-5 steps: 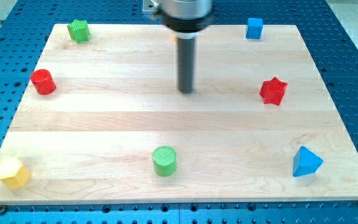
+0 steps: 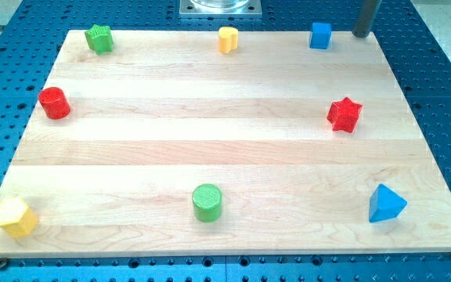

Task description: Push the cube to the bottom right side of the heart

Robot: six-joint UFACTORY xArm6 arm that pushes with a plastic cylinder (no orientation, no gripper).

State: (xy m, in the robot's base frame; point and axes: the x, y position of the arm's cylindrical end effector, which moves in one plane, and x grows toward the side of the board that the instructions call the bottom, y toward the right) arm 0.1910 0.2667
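Note:
The blue cube stands near the top edge of the wooden board, right of centre. The yellow heart sits at the top edge near the middle, left of the cube. My tip is at the view's top right, just right of the blue cube, at the board's top edge, a small gap apart from the cube.
A green star is at the top left, a red cylinder at the left, a yellow hexagonal block at the bottom left, a green cylinder at the bottom centre, a red star at the right, a blue triangle at the bottom right.
My tip has moved from the board's upper middle to the top right, beside the blue cube. The yellow heart, hidden before by the rod, now shows. No block has moved.

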